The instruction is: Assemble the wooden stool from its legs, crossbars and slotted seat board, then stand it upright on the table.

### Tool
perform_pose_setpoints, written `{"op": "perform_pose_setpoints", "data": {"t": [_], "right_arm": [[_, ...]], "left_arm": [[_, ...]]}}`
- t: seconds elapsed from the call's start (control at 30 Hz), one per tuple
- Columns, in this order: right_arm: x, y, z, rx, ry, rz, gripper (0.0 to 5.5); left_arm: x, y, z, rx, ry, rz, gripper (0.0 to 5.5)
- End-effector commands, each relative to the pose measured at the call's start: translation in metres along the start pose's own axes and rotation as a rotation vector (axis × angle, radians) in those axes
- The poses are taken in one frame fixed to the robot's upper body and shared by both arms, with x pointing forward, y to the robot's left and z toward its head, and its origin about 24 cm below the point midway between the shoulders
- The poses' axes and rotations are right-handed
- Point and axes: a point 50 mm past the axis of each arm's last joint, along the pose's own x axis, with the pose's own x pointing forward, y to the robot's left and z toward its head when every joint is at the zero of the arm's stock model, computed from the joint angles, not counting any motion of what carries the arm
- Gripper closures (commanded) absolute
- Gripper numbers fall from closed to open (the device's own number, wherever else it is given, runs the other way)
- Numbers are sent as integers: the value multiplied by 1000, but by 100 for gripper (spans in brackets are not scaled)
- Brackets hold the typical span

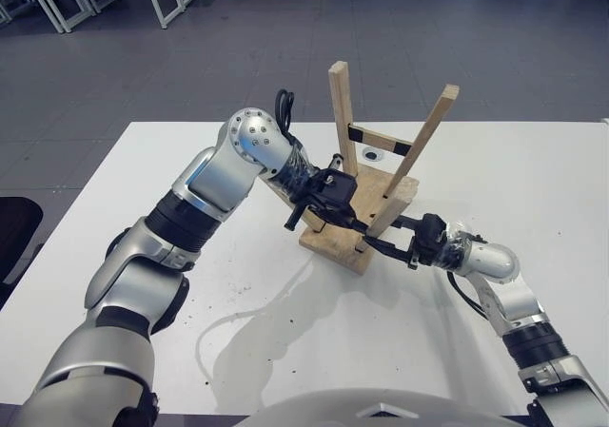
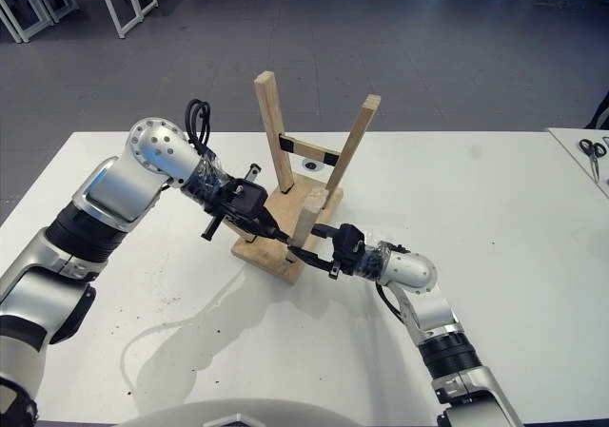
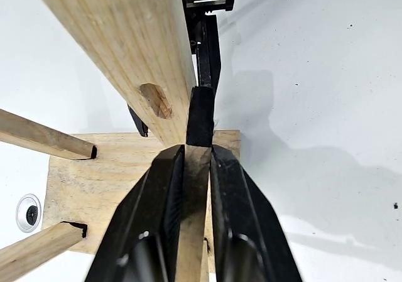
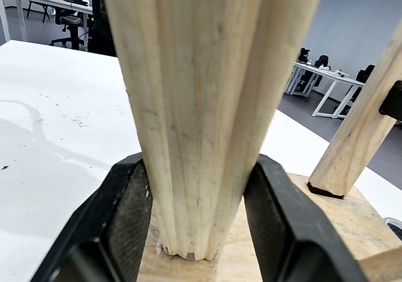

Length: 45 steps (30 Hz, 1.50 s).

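Observation:
The slotted seat board (image 1: pixel 335 248) lies flat on the white table. Two legs (image 1: pixel 342 113) (image 1: pixel 426 137) stand up from it, joined by a black-tipped crossbar (image 1: pixel 381 143). A third leg (image 2: pixel 309 216) stands at the board's near edge, and my right gripper (image 2: pixel 304 253) is shut on its base, as the right wrist view shows (image 4: pixel 198 200). My left gripper (image 2: pixel 255 210) is shut on a second crossbar (image 3: pixel 200 115). Its black tip sits beside the third leg (image 3: pixel 125 43), just off that leg's side hole (image 3: pixel 155 100).
A round grommet (image 1: pixel 373 156) is set in the table behind the stool. Dark specks dot the table (image 1: pixel 143 256) at the front left. A pair of scissors (image 2: pixel 592 151) lies on a neighbouring table at the far right. Open floor lies beyond the far edge.

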Motion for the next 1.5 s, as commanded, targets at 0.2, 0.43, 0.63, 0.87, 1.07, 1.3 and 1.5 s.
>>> {"op": "perform_pose_setpoints", "data": {"t": [0.2, 0.43, 0.63, 0.87, 1.07, 1.3, 1.5], "right_arm": [[-33, 20, -41, 83, 221, 50, 348], [-33, 20, -42, -6, 233, 73, 348], [-34, 21, -44, -83, 244, 80, 347], [-34, 21, -47, -137, 260, 81, 347], [-31, 14, -42, -59, 227, 58, 347], [-25, 14, -42, -81, 299, 111, 347], [-17, 17, -34, 9, 391, 178, 347]], "left_arm": [[-17, 0, -21, -117, 8, 67, 502], [-15, 4, -24, -128, 13, 83, 503], [-8, 3, -26, -129, 28, 75, 503], [-4, 1, -32, -120, 81, 75, 504], [13, -2, -38, -49, 180, 70, 505], [43, 1, -50, 28, 381, 69, 505], [67, -19, -69, 45, 516, -75, 504]]}}
